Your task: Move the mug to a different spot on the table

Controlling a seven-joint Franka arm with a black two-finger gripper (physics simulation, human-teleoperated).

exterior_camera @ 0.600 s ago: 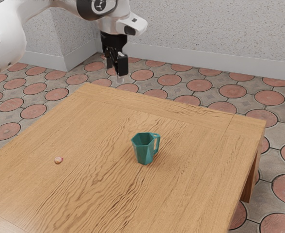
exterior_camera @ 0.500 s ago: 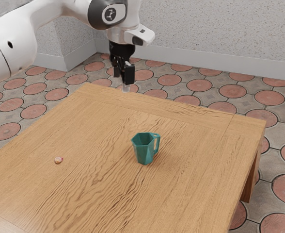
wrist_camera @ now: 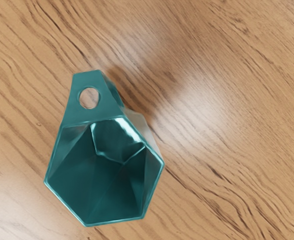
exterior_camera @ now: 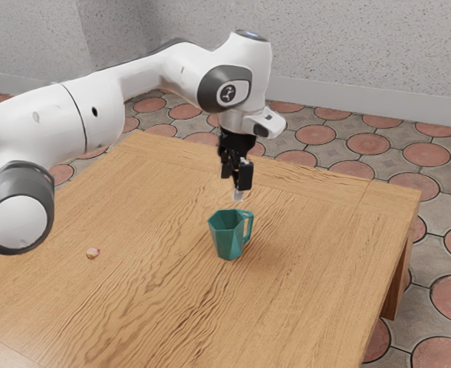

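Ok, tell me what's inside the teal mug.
Nothing: the wrist view looks straight down into the mug, showing bare teal inner walls. The table patch beneath its base is covered.

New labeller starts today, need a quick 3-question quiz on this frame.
1. True or false: the mug lies on its side.
2. Where is the gripper relative to the mug? A) gripping it B) above it, apart from it C) down inside it
3. Fill in: in the exterior view, the mug's handle sticks out toward that view's ____.

Key: 1 false, it stands upright; 2 B; 3 right.
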